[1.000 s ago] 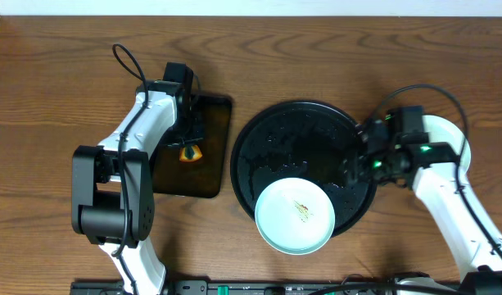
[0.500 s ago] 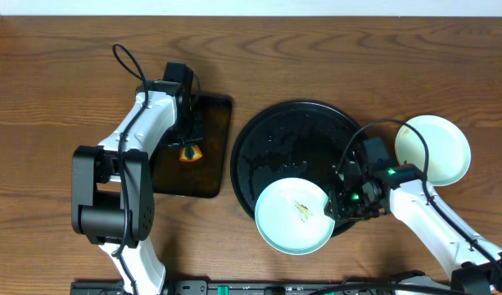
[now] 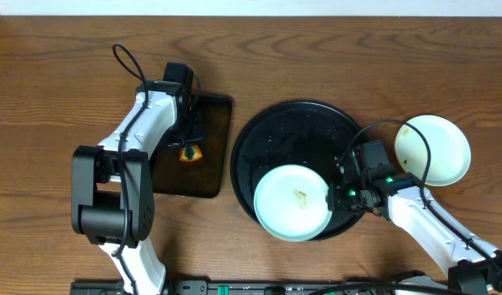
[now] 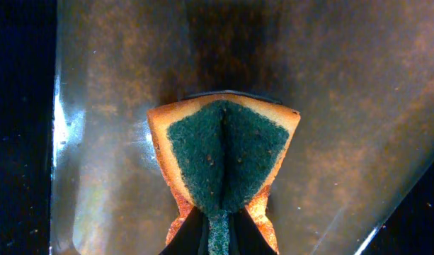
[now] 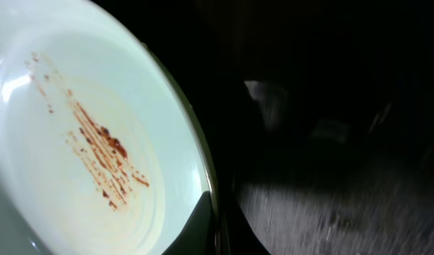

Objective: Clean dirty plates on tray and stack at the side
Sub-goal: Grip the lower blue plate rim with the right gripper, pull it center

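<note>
Two plates: one mint-green plate [image 3: 291, 202] (brown-smeared) and one pale plate [image 3: 435, 149]; one round black tray [image 3: 283, 135]; one rectangular tray [image 3: 214, 156]; one sponge [image 4: 224, 156].

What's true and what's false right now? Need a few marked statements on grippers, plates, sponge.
1. Left gripper is shut on the sponge. True.
2. Smeared plate lies on bare table. False: it is over the tray, overlapping its near rim.
3. Right gripper is shut on the smeared plate's rim. True.
4. Second plate is on the tray. False: it is on the table, right of the tray.
</note>
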### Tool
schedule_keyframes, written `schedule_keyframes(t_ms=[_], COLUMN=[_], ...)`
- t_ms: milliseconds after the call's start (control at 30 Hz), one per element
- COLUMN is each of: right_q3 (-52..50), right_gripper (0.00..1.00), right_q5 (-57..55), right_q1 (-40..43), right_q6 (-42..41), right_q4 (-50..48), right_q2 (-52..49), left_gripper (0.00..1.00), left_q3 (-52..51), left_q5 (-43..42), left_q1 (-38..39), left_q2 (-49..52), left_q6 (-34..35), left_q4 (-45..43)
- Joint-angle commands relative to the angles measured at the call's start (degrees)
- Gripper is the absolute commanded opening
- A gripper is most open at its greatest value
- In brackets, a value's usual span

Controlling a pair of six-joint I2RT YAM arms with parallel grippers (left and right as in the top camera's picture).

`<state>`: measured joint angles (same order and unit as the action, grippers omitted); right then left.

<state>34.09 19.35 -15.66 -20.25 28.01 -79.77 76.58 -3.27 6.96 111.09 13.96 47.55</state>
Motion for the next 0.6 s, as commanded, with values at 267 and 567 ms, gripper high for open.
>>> schedule_keyframes(t_ms=[267,567], right_q3=[0.0,0.0], right_gripper=[0.01,0.01], right_q5=[-18.6,-20.0], right_q1=[-0.4,-0.5], right_q6=[-3.3,-3.3], right_q4=[-13.9,-11.0], right_q2=[0.3,0.3], left_gripper=[0.07,0.08], left_q3=[0.2,0.0], left_q5=[-1.5,-2.9], left_q1=[0.0,0.0], left_q2=[-0.8,0.7], left_q6=[0.1,-8.2], left_q4=[-1.0,-9.3])
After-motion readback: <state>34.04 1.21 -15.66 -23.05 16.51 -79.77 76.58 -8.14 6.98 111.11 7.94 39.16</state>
